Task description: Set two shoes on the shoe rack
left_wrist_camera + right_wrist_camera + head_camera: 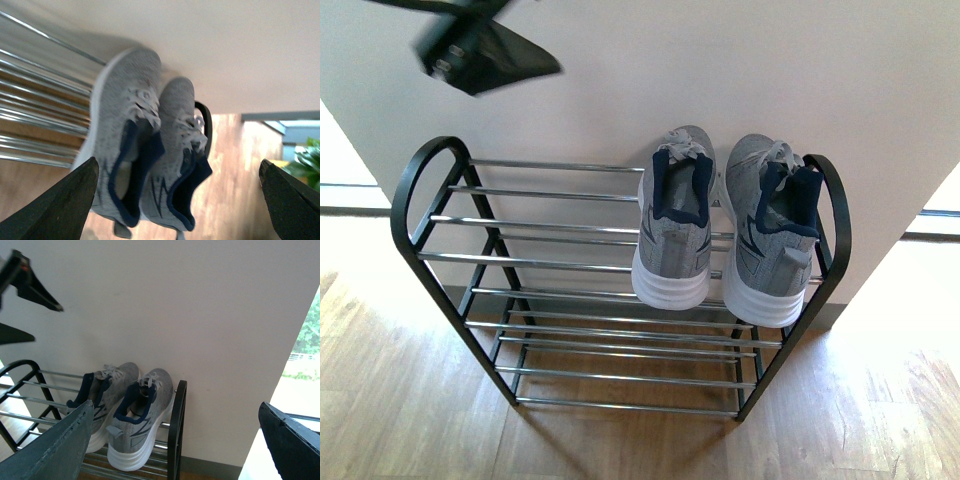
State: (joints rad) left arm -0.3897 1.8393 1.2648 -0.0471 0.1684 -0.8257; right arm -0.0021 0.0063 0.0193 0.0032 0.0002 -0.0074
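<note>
Two shoes (672, 235) fill the right end of the top tier of the shoe rack (420, 190), toes to the wall (720, 60); open bars (550, 195) stretch frame-left; left gripper (178, 162) and right gripper (175, 404) both spread apart.

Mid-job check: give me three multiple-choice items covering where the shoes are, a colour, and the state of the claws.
1. Where do the two shoes sit on the shoe rack?
A. top tier, right end in the front view
B. bottom tier, left end
C. on the floor in front

2. What colour are their soles?
A. black
B. white
C. red

3. How are the left claw and right claw?
A. both open, empty
B. left shut on a shoe
C. right shut on a shoe

Answers:
1 A, both rest on the top bars beside the right side loop.
2 B, thick white soles show under grey uppers.
3 A, each wrist view shows its claw spread wide, gripping nothing.
</note>
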